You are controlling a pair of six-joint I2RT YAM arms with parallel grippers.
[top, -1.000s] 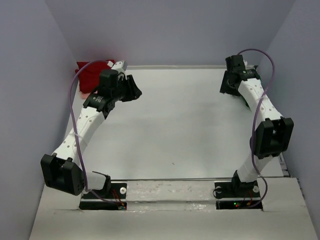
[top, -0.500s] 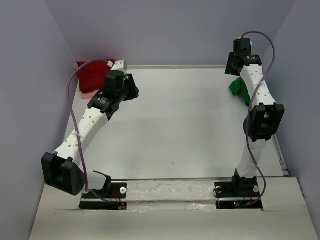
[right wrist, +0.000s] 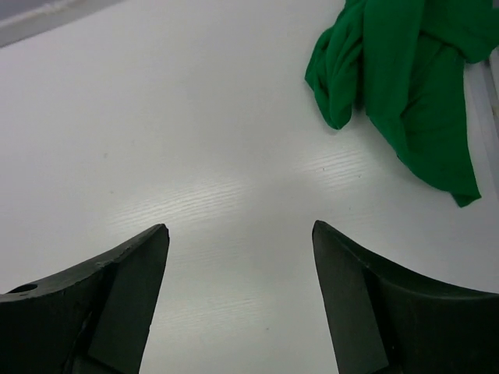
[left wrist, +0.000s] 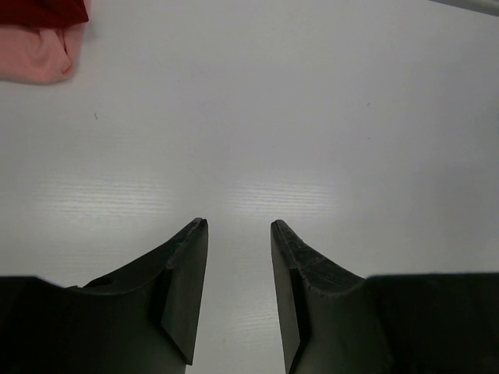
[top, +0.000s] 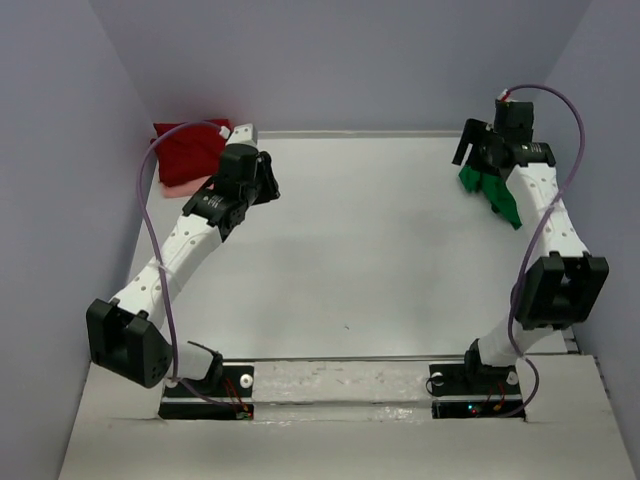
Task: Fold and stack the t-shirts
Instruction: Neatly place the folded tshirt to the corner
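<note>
Shirts are being left at the far corners of the desk (top: 360, 240). The red shirt (top: 188, 148) is lying crumpled in the far left corner, and the pink shirt (top: 178, 184) is showing from under its near edge, the two touching. The green shirt (right wrist: 405, 93) is lying bunched at the far right edge. The left hand (left wrist: 238, 226) is being held over bare desk, near the red and pink pile but apart from it, its jaws partly parted with nothing between them. The right hand (right wrist: 240, 227) is being held over the desk beside the green shirt, released, jaws spread wide and empty, the cloth untouched.
</note>
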